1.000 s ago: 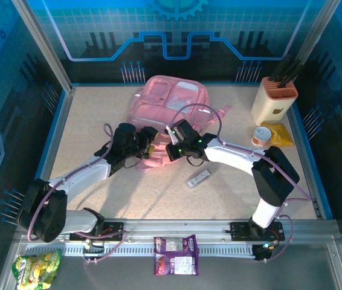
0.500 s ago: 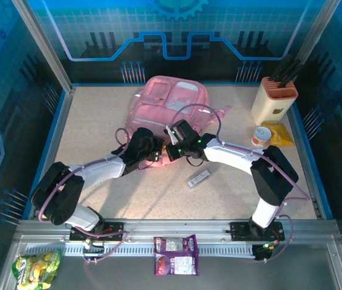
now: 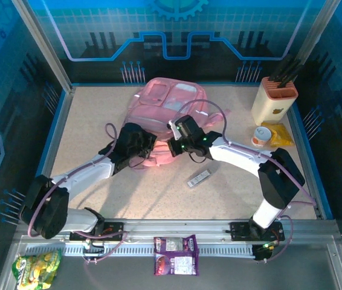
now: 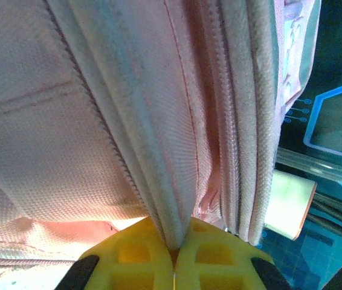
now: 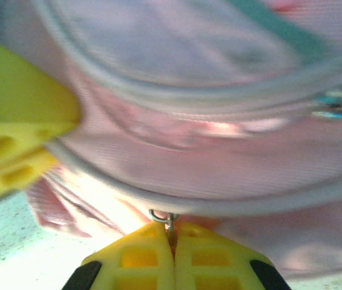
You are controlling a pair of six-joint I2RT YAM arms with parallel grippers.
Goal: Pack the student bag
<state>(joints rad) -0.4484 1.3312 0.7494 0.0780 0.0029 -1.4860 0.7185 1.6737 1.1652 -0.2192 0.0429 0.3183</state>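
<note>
Lying at the far middle of the table (image 3: pixel 92 127), the student bag (image 3: pixel 170 101) has its near edge turned toward the arms. Left gripper (image 4: pixel 174 252): fingers pressed together on a ridge of the bag's pink fabric beside a zip line. Right gripper (image 5: pixel 172 232): fingers pinched tight on a small metal ring at a bag seam. Both work the near edge, close together. Right of the bag stand a knife block (image 3: pixel 274 99) and a tin (image 3: pixel 260 136). A small bar (image 3: pixel 199 178) lies nearer the arms.

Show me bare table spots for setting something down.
Free: far-left corner, between the left wall and the student bag; near centre, between the small wrapper and the front rail. Crowded: far right, by knife block, tin and yellow packet.
</note>
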